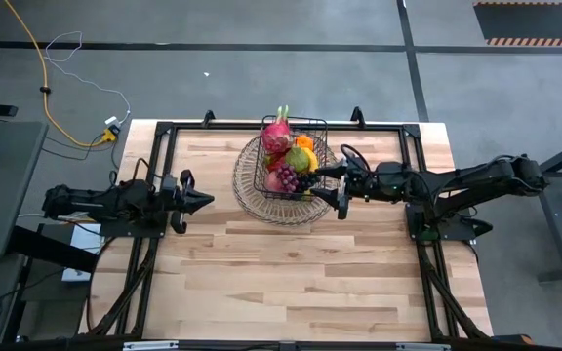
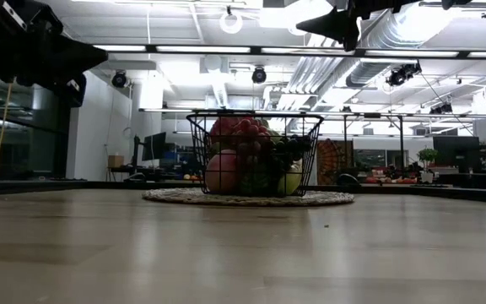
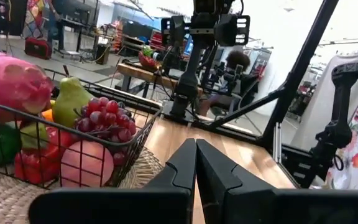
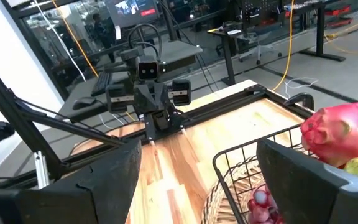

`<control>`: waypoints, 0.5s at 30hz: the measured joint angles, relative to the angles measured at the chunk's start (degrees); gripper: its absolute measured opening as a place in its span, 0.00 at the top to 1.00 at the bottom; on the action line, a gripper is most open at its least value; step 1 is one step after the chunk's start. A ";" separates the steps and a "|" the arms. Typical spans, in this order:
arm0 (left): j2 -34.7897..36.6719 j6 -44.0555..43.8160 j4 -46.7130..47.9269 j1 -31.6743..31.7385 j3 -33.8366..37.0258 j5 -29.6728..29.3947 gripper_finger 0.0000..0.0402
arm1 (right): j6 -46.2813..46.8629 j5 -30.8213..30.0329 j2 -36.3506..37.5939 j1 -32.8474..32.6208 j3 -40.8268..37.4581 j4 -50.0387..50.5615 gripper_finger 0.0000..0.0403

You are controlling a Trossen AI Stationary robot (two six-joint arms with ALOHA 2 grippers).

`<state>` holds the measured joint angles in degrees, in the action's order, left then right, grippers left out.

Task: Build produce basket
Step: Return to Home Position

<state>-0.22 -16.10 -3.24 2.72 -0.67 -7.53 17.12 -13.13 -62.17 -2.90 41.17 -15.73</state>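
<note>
I count one basket point(image 1: 320, 124) on one woven tray point(image 1: 247, 192) at the tabletop's point(image 1: 291, 273) far middle. It holds one dragon fruit point(image 1: 277, 134) and one red grape bunch point(image 1: 292, 177); the other fruits overlap too much to count. My right tool point(image 1: 337, 183) hangs just beside the basket, fingers apart and empty. My left tool point(image 1: 206, 200) sits well apart from it, fingers together.

**Robot body.** Left matte-black six-joint arm point(image 1: 105, 203) and right matte-black six-joint arm point(image 1: 457, 180), both built of slender segmented links. Left gripper point(image 1: 203, 200): two black wedge-shaped fingers point(image 3: 182, 168) tapering to narrow tips, on a broad black crossbar point(image 3: 110, 202) behind the claw. Right gripper point(image 1: 339, 189): broad black flat-faced fingers point(image 4: 303, 177). A dark cable loop point(image 1: 354, 156) arches just behind its claw.
</note>
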 joint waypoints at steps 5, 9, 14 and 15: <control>0.04 4.13 -0.72 0.45 0.00 -0.38 1.00 | 0.85 0.00 0.00 0.00 0.00 0.11 0.23; 0.04 4.80 -1.72 1.93 0.00 2.17 1.00 | 0.85 -0.01 -0.01 0.00 0.00 0.11 0.23; 0.02 4.26 -0.76 2.29 0.00 4.95 1.00 | 0.90 -0.02 0.00 0.00 0.00 0.11 0.23; 0.02 4.25 -0.76 2.29 0.00 4.94 1.00 | 0.95 -0.02 0.00 0.02 0.00 0.11 0.23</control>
<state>-0.21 -11.86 -4.00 5.02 -0.67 -2.59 18.08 -13.15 -62.17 -2.87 41.17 -15.62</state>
